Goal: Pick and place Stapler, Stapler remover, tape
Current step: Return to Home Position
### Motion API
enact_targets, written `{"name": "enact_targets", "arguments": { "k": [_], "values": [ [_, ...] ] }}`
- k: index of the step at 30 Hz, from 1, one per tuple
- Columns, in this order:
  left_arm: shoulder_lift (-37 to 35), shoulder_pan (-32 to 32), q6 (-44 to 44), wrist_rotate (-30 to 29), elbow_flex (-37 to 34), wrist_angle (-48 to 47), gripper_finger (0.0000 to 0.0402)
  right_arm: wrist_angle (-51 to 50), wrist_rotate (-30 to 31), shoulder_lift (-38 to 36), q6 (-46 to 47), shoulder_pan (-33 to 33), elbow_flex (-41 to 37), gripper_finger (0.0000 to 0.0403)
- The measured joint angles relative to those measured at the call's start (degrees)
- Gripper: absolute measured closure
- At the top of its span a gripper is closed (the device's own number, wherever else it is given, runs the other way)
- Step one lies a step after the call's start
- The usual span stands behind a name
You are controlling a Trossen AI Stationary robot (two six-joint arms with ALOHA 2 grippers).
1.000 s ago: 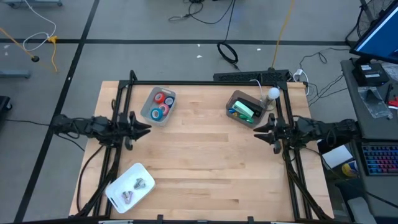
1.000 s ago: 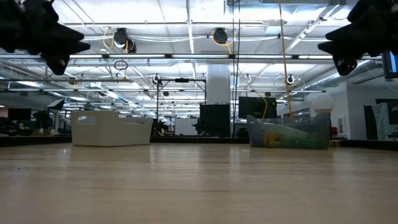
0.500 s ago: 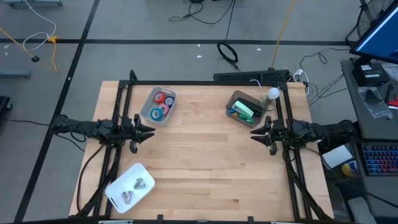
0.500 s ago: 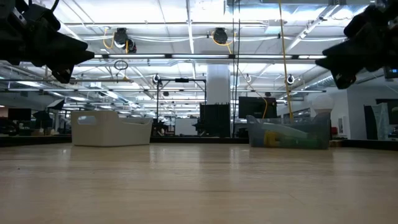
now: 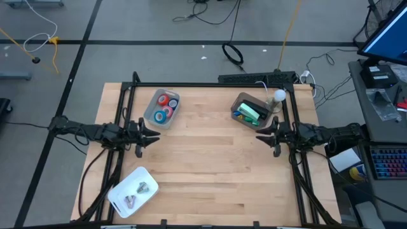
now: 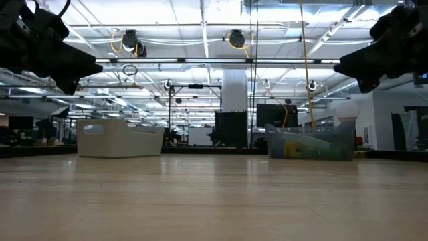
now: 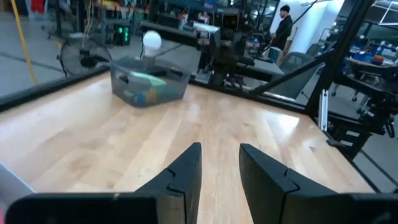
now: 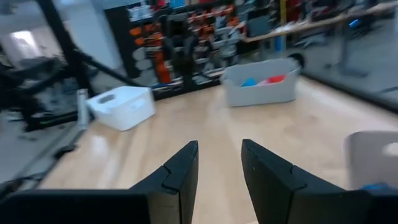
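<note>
Sorting looks done from up here, by my reading; the tape, red and blue rings, lies in the gray bin at the far left of the table; the staplers, green on top, lie in the clear bin at the far right; two staple removers lie in the white bin near the front left corner; each kind has its own box, which I take to be the point of the layout. The middle boards carry nothing loose, so I judge there is nothing left for me to fetch.

My left gripper hangs above the left side of the table, pointing inward, close in front of the gray bin; its two fingers stand parted by a narrow gap with bare wood showing through; nothing held, nothing touched. My right gripper mirrors it on the right side, just in front of the clear bin but clear of it; its fingers are parted the same small way, empty. Both arms are level and tucked toward their posts; a resting pose, I'd say.
</note>
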Motion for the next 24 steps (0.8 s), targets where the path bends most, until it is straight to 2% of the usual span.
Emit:
{"name": "enact_targets", "arguments": {
  "k": [2,9,15,24],
  "values": [
    [0.3,0.0,-1.02,0.02,0.0,-0.04,0.0293,0.39,1.9,-0.01,-2.19,-0.24,-0.03,0.0289],
    [0.34,0.0,-1.28,-0.02,-0.02,-0.03,0.0293,-0.55,1.55,0.0,-5.01,-0.65,-0.08,0.0289],
    [0.34,0.0,-1.28,-0.02,-0.09,0.46,0.0293,-0.06,-2.74,0.02,-4.49,-0.61,-0.14,0.0289],
    [0.34,0.0,-1.29,-0.02,-0.11,0.63,0.0293,3.56,-2.84,0.02,-4.49,-0.61,-0.3,0.0289]
  ]
}}
